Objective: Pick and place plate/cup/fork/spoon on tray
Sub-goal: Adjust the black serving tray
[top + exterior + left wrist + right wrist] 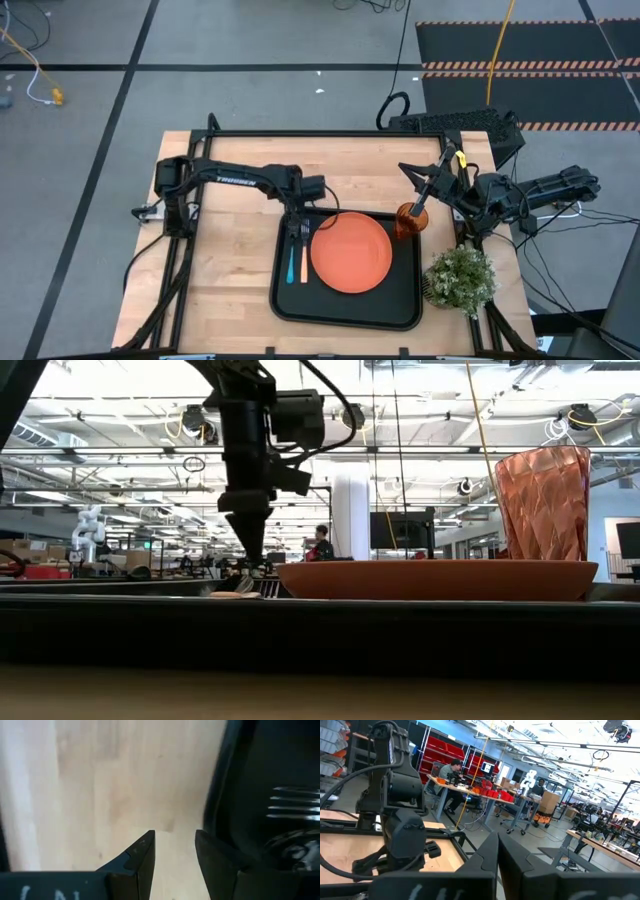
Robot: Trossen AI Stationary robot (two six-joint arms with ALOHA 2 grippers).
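Four tableware pieces sit on the large black rectangular tray (410, 300) on the wooden bench (230, 290). Round flat orange plate (351, 252) lies at tray centre. Small translucent orange tumbler cup (408, 221) stands upright at the tray's far right corner, just beside the plate. Tan-handled fork (292, 262) and blue-handled spoon (304, 258) lie side by side along the tray's left edge; the spoon's head is hidden under the left claw (297, 229). Left claw hangs low over them, fingers partly apart, holding nothing visible. In the left wrist view, tines and dark spoon bowl are cut off. Right claw (408, 172) is raised behind the cup, fingers closed, empty.
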